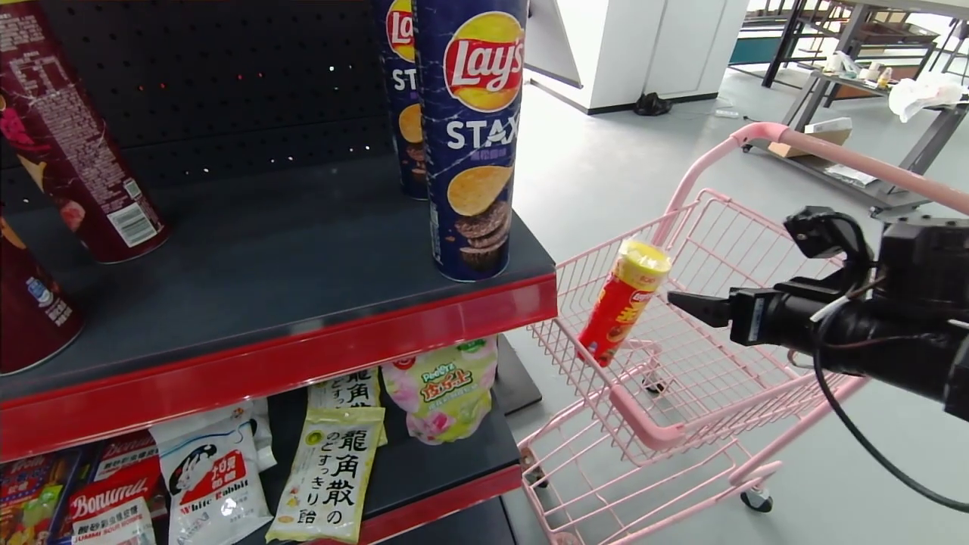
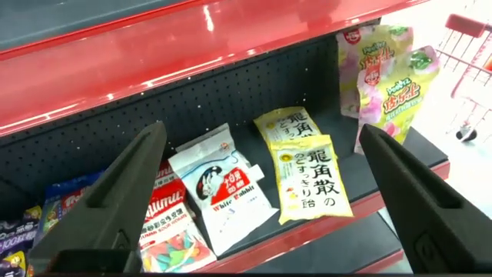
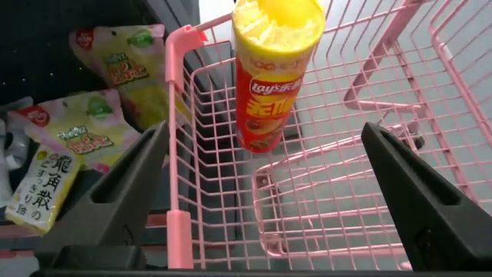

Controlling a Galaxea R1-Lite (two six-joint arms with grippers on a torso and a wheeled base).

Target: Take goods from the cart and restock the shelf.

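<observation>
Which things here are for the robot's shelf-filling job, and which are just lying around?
For the job: red chip tube with yellow lid, leaning in the pink wire cart; dark shelf with red front edge; open right gripper near the tube.
Just lying about: black bundle on the floor; crumpled white cloth on the far table; cardboard box under that table.

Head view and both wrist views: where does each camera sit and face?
Head: on the robot's head, looking down at shelf and pink cart; right end effector shows.
Left wrist: on left arm, facing snack bags through the open left end effector.
Right wrist: on right arm, its open fingers framing the red can.
Shared: head and right wrist show that can.
</observation>
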